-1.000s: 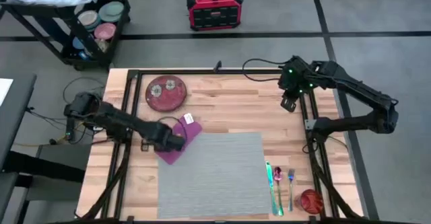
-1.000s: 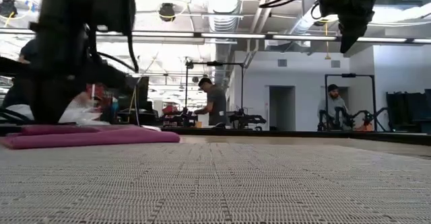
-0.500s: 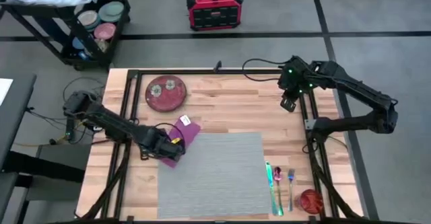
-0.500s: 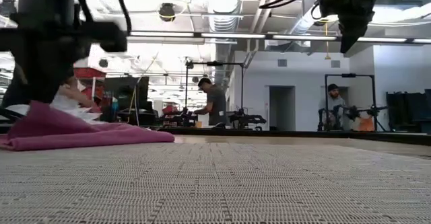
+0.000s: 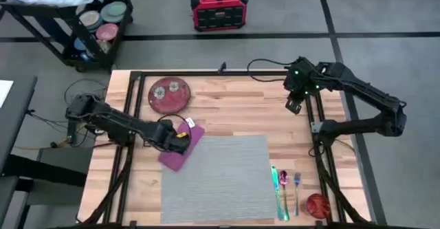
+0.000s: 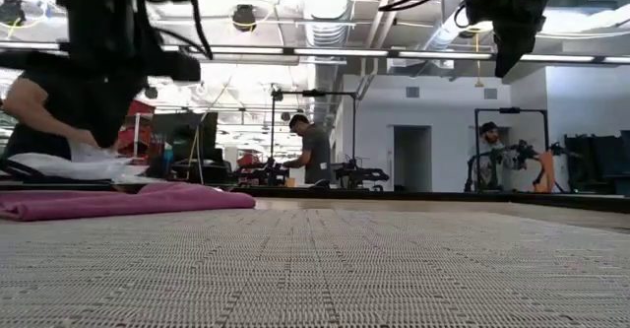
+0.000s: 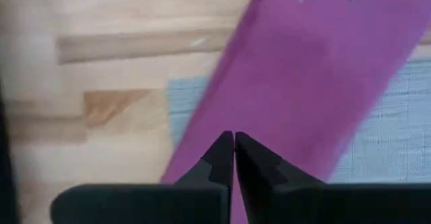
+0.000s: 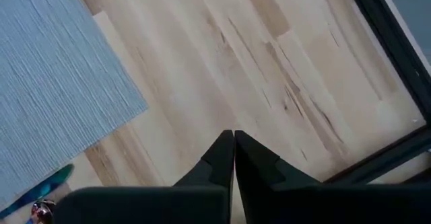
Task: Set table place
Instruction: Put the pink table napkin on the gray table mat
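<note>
Now | left gripper point(image 7: 234, 140) jaws pressed together, empty, over purple napkin point(image 7: 316, 83) | grey placemat point(image 5: 216, 177) just beyond them, flat on surface point(image 5: 234, 112) | likely soft, light: pinch an edge | right gripper point(image 8: 234, 138) jaws together, well apart

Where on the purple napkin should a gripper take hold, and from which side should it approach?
Probably at the purple napkin's free corner on bare wood, left of the grey placemat, coming from above. It lies flat, with its right edge overlapping the mat, so a pinch there might also catch the mat. The left gripper is above it, shut.
</note>
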You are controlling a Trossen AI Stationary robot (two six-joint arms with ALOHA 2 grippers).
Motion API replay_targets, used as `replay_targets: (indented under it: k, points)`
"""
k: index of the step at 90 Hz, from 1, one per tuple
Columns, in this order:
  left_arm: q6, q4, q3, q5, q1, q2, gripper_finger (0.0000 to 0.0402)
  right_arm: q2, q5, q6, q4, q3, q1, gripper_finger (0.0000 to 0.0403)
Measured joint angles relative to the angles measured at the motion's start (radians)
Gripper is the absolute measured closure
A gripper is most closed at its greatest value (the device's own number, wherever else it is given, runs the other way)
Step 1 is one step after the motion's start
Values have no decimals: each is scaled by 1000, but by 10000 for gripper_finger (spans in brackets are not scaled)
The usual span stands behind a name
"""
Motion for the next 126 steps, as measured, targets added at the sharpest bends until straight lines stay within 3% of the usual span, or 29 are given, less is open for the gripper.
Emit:
replay_targets:
  k: [16,33,46,58,74,93,108,126]
  points:
    - [31,88,0,41,-2,76,401,0,0,0,-2,0,0,403]
    - [-44,93,-2,63,-41,145,401,0,0,-1,-6,0,0,403]
    - [-192,156,-29,129,-112,193,401,0,0,-1,-9,0,0,403]
    - [-315,277,-43,180,-190,194,402,0,-1,-4,-23,0,1,403]
    - [-459,320,21,206,-274,193,401,0,-1,-14,-13,0,1,403]
    - [-495,301,60,203,-312,191,401,1,-3,-28,31,0,2,403]
    - [-503,428,63,190,-311,194,402,5,-74,-18,44,0,7,403]
    - [-489,246,61,169,-299,186,402,6,-76,-4,49,0,35,403]
